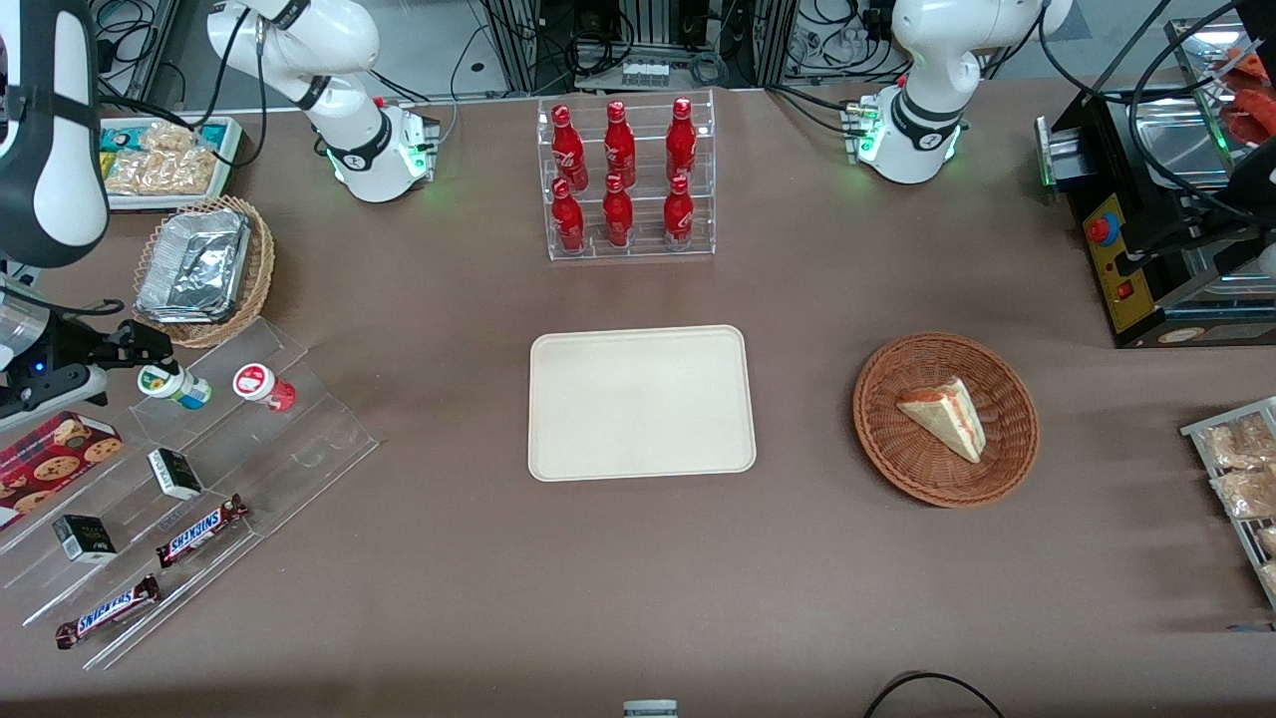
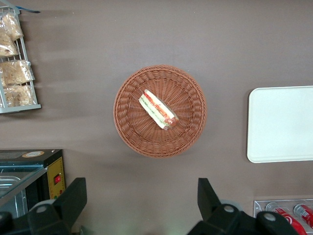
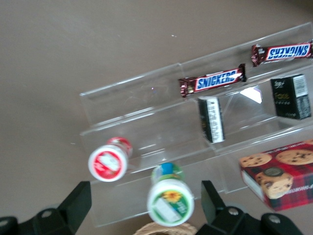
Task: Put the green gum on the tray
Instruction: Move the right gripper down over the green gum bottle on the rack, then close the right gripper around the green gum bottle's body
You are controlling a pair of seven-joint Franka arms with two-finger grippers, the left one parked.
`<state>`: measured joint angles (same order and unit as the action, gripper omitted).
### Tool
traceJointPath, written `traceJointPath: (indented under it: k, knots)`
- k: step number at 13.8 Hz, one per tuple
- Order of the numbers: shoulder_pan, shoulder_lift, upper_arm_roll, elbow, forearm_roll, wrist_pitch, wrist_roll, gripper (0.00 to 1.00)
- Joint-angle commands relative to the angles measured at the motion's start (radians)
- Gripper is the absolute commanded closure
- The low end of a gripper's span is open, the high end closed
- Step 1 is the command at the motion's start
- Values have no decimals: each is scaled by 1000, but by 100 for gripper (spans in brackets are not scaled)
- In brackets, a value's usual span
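The green gum (image 1: 171, 384), a small bottle with a white lid, green-and-yellow label and blue-green body, stands on the top step of a clear acrylic rack (image 1: 299, 439) at the working arm's end of the table. In the right wrist view the green gum (image 3: 170, 200) sits between my open fingers, closer to one finger (image 3: 211, 199), touching neither. My gripper (image 1: 150, 351) is still moving well above it, open and empty (image 3: 144, 205). The cream tray (image 1: 638, 404) lies flat and bare at the table's middle, and also shows in the left wrist view (image 2: 281, 122).
A red gum bottle (image 1: 263, 385) stands beside the green one. The rack also holds two Snickers bars (image 1: 202, 530) and small black boxes (image 1: 175, 473). A cookie box (image 1: 55, 454), a wicker basket with foil (image 1: 199, 264), a cola rack (image 1: 628, 179) and a sandwich basket (image 1: 945, 419) stand around.
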<state>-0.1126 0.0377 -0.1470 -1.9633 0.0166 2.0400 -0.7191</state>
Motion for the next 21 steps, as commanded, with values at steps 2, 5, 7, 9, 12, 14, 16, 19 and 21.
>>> traceJointPath:
  k: [2,5,7,9,12,14,16,19,21]
  knots:
    - [-36,-38,3,-124,14,124,-118,0]
    - [-38,-38,3,-141,16,126,-135,1]
    - [-39,-45,3,-166,16,140,-151,1]
    - [-50,-45,3,-181,14,146,-152,1]
    - [-53,-45,1,-187,11,144,-158,1]
    - [-53,-38,1,-193,11,152,-172,1]
    - [-55,-36,0,-210,11,196,-186,1]
    - [-79,-24,1,-215,9,226,-218,1]
    - [-81,-21,1,-218,11,227,-224,1]
